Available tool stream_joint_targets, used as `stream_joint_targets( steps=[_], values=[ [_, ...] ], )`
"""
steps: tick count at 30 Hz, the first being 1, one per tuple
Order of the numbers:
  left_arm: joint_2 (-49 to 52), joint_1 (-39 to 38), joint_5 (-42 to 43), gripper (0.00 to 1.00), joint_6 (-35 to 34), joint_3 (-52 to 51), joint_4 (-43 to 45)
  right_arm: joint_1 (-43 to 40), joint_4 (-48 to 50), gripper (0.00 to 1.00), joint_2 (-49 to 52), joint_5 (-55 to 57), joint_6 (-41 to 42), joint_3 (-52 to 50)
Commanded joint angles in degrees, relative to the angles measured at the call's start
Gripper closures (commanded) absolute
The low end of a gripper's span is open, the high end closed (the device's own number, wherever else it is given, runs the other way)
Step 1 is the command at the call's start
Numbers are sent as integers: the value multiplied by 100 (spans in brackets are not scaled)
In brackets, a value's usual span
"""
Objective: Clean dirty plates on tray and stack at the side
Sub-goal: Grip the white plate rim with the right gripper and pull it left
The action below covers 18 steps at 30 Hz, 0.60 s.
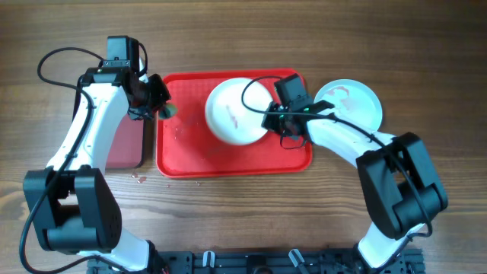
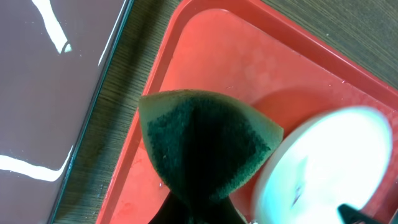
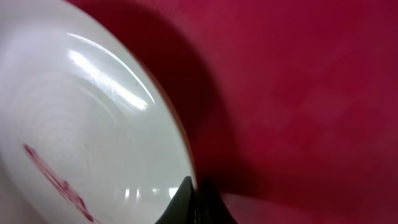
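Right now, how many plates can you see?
2. One round white plate with a red smear is on the big red plastic tray, by the right hand. One round pale plate sits on the wooden table beside the tray. More could be hidden underneath.

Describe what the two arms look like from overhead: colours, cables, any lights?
Both have white link shells between bulky black joint housings. The left arm has a loose black cable loop beside it. The right arm has a second cable arching over its wrist, where a small green light shows. The left pincer and right pincer are black.
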Motion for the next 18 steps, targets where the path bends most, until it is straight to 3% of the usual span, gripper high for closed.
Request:
stream_joint_targets(
  steps=[1, 5, 7, 9, 13, 15, 18],
  values=[
    [24, -26, 87, 96, 90, -44, -4, 304, -105, 79, 79, -452, -411, 59],
    [24, -26, 87, 96, 90, -44, -2, 214, -184, 59, -33, -448, -1626, 461],
    [24, -26, 87, 96, 90, -44, -2, 210, 396, 48, -31, -76, -2813, 560],
    [24, -26, 87, 96, 90, -44, -2, 212, 968, 47, 68, 417, -3475, 553],
    [24, -26, 87, 96, 90, -44, 0, 219, 1499, 48, 658, 608, -3646, 553],
    [24, -26, 85, 96, 90, -44, 0, 221, 1685, 60, 800, 280, -3668, 553],
    [24, -26, 85, 96, 90, -44, 0, 223, 1543, 63, 833, -87, -3762, 553]
  ],
)
